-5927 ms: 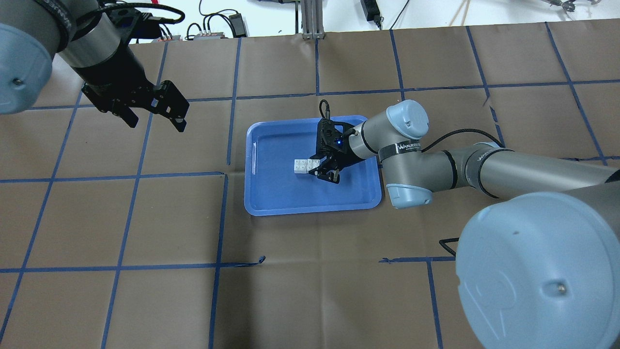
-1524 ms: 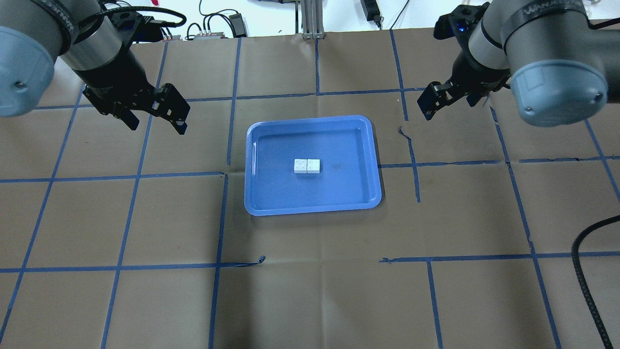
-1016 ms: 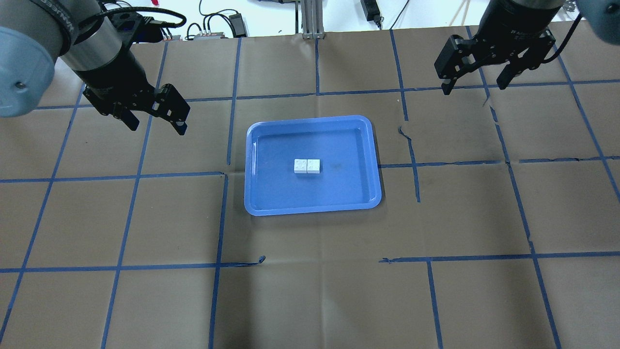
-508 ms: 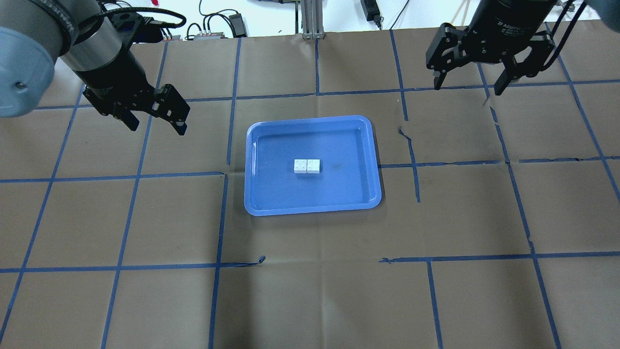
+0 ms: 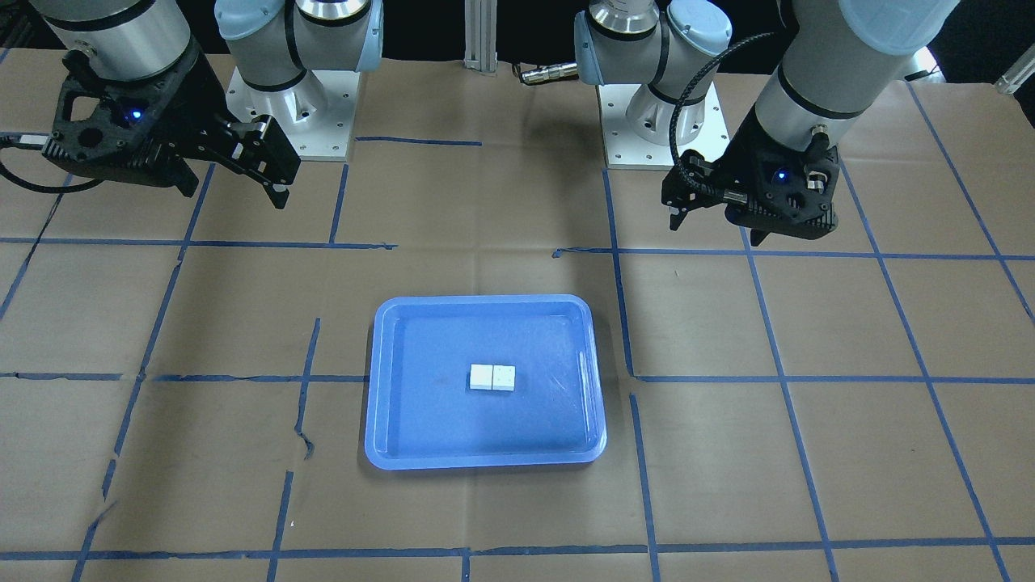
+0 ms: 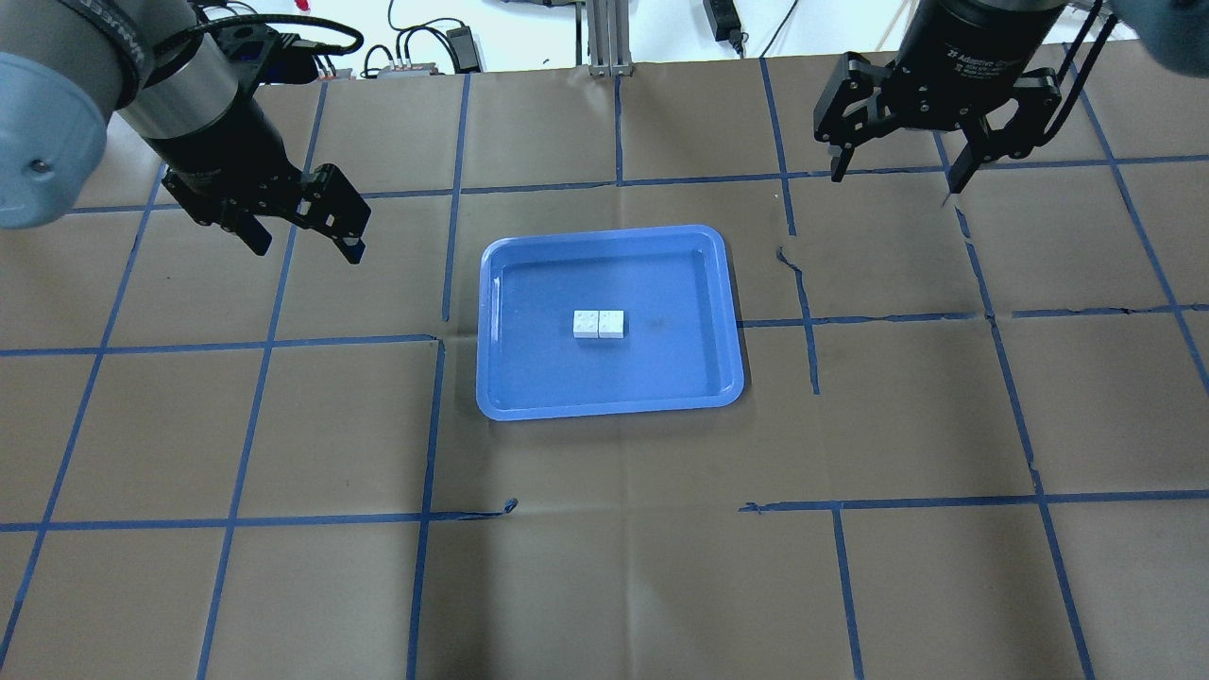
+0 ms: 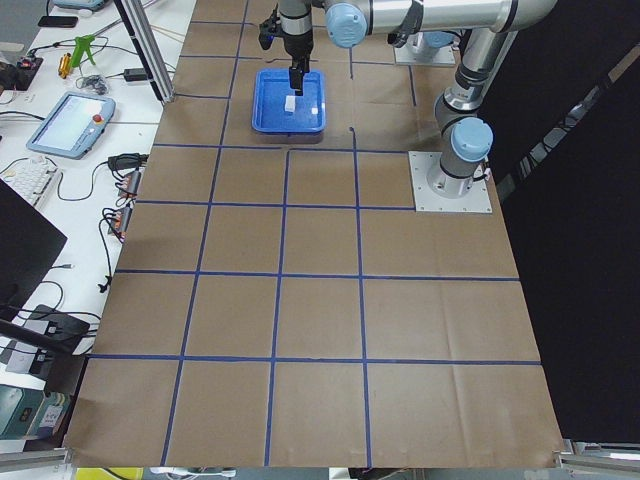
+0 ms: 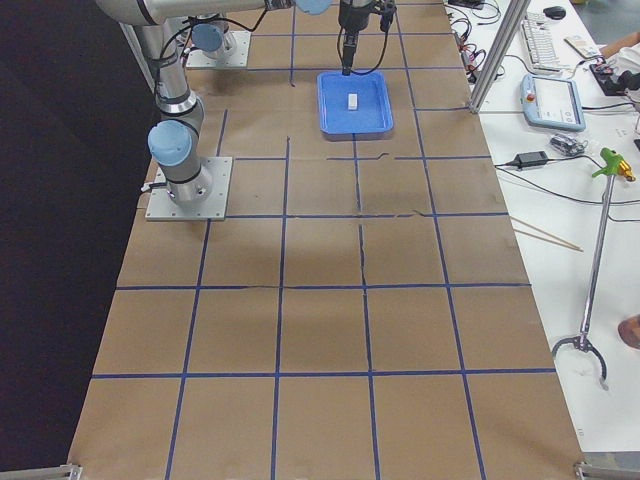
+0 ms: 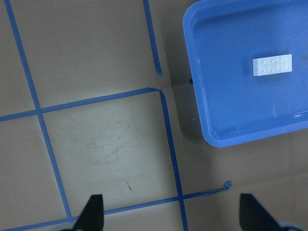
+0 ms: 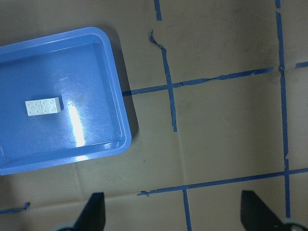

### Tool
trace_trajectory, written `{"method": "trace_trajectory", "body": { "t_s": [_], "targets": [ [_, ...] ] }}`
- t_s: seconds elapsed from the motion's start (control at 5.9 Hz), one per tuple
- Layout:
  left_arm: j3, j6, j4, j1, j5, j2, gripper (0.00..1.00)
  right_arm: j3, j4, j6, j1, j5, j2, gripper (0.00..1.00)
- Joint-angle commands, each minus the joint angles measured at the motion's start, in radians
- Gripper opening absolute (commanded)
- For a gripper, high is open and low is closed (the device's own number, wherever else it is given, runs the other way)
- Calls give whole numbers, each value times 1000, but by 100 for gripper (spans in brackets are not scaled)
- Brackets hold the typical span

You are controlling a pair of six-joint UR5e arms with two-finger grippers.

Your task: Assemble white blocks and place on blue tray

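**ENTRY: WHITE BLOCKS ON BLUE TRAY, RIGHT GRIPPER WITHDRAWN**

Change noted: right gripper (image 6: 894, 179), close against the blocks at the tray's middle some seconds ago, now lifted away to the upper right of the overhead frame, well apart from the tray; jaws spread wide, holding nothing; turned since then to face the camera more squarely.

Left gripper (image 6: 305, 244): unmoved at the upper left of the same frame; jaws likewise wide, nothing held.

White blocks (image 6: 599, 324): unshifted since the release; studs up at the centre of the blue tray (image 6: 609, 229), touching side by side as one short bar; whether truly locked together, not to be told.

Tray: same spot as before, middle of the frame, on the brown paper cover (image 6: 604, 567) with its blue tape grid (image 6: 425, 425).

Reading for the task: assembly and placing judged done, given the bar inside the rim and both grippers clear of it; only the parking of the arms seemingly left.

Count: white blocks, two, set together as one piece; blue tray, one; grippers, two, both spread and unladen; arms, two.
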Motion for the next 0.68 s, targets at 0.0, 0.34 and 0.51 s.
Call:
{"method": "trace_trajectory", "body": {
  "t_s": [0.0,0.34,0.51],
  "targets": [
    [-8,0,1,-1,0,0,99,1,-5,-3,-4,0,4,100],
    [-6,0,1,-1,0,-2,99,3,-5,-3,-4,-26,4,100],
    [-3,0,1,-2,0,0,99,3,-5,-3,-4,-27,4,100]
  ]
}}
